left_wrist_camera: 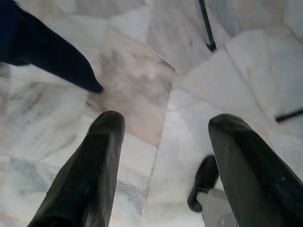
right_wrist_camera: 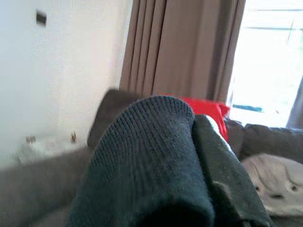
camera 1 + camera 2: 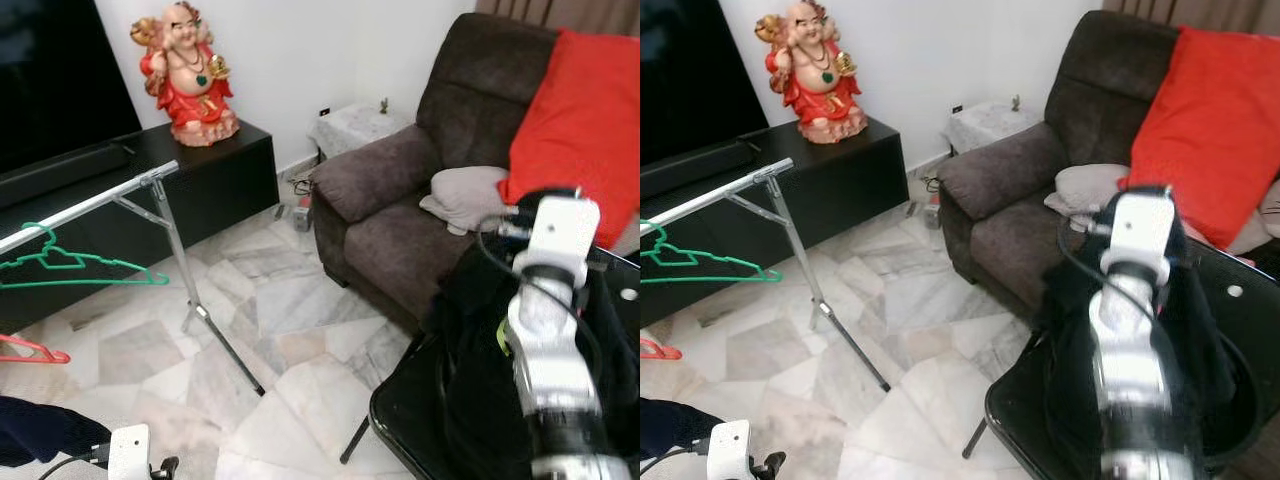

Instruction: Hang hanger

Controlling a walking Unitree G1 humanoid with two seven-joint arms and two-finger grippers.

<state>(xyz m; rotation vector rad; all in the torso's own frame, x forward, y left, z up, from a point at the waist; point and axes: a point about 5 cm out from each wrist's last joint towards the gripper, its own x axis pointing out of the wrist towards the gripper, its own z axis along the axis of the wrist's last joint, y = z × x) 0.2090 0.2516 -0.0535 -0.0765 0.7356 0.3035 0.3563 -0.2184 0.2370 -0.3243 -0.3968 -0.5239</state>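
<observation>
My right arm [image 3: 548,330] is raised in front of me with a dark garment [image 2: 156,161] draped over its end; in the right wrist view that knitted cloth covers the fingers, so I cannot tell how far my right gripper is open, nor whether a hanger sits inside the cloth; I judge it is carrying the garment, since the cloth hangs around the arm above the black chair [image 3: 420,420] just below it.

My left gripper [image 1: 161,165] hangs low over the marble floor [image 3: 270,300], fingers spread wide apart with nothing between them; a dark blue cloth [image 1: 42,42] hangs above the floor ahead of it and to one side.

The rack [image 3: 110,195] stands well away from my right gripper, across the floor on my left; a green hanger [image 3: 60,262] already hangs from its bar, bare, and a red hanger [image 3: 30,350] shows below that, though I cannot see what it hangs on; so the rack holds at least one hanger, and neither of these is in my grip.

As for progress, I judge the hanging itself is not yet done for whatever my right arm carries; what is left is to turn toward the rack, close the gap, and hook onto the bar beside the green hanger.

The sofa [image 3: 400,200] beyond my right gripper holds a red cushion [image 3: 590,110] and a grey cushion [image 3: 470,195]; a statue [image 3: 187,70] stands on the black cabinet [image 3: 220,170] past the rack.
</observation>
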